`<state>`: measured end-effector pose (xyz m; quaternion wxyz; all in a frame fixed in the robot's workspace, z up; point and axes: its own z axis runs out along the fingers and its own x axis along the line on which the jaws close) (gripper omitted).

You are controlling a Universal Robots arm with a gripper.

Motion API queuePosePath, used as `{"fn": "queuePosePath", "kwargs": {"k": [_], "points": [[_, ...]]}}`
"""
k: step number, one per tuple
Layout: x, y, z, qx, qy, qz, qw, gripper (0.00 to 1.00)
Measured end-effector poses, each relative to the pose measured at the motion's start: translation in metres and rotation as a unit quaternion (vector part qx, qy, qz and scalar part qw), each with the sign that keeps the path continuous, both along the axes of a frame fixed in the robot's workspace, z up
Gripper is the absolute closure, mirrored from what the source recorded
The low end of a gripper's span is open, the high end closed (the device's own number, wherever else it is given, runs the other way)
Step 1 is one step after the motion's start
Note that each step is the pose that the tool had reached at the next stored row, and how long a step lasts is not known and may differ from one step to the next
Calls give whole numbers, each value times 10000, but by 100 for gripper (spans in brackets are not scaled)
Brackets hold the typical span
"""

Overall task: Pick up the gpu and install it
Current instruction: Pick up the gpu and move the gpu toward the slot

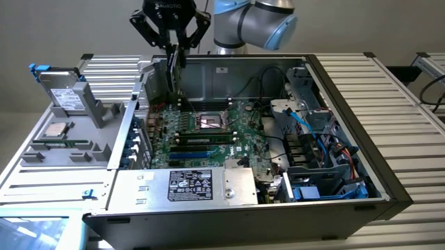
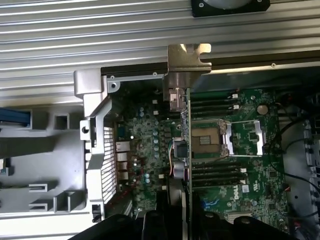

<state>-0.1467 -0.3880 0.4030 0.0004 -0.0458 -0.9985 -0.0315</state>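
Note:
The gpu [image 1: 175, 73] hangs upright and edge-on from my gripper [image 1: 172, 48], which is shut on the card's upper edge. It hovers over the back left part of the open computer case, above the green motherboard [image 1: 208, 136]. In the wrist view the gpu [image 2: 186, 125] is a thin edge running away from my gripper [image 2: 175, 220]. Its silver end bracket [image 2: 188, 57] is at the far end, over the case's rear wall. The card's lower edge stays clear of the board and touches nothing.
A grey parts tray [image 1: 41, 166] at the exterior view's left holds a silver drive [image 1: 66, 96] and a square processor chip [image 1: 57, 130]. Inside the case are the open CPU socket [image 1: 210, 122], the power supply [image 1: 187, 185] and blue cables [image 1: 306, 127].

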Motion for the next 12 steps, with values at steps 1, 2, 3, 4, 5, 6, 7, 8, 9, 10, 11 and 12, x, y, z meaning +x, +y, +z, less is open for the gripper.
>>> {"fn": "queuePosePath", "kwargs": {"k": [1, 2, 3, 4, 5, 6, 7, 8, 9, 10, 11, 12], "points": [[38, -7, -17, 0, 0, 0, 10000, 71], [79, -14, -34, 0, 0, 0, 10000, 71], [126, -21, -51, 0, 0, 0, 10000, 71], [170, -29, -66, 0, 0, 0, 10000, 71], [216, -37, -81, 0, 0, 0, 10000, 71], [262, -45, -96, 0, 0, 0, 10000, 71], [306, -52, -110, 0, 0, 0, 10000, 71], [351, -59, -123, 0, 0, 0, 10000, 71], [396, -67, -132, 0, 0, 0, 10000, 71], [441, -71, -140, 0, 0, 0, 10000, 71], [486, -73, -149, 0, 0, 0, 10000, 71], [531, -74, -158, 0, 0, 0, 10000, 71]]}}
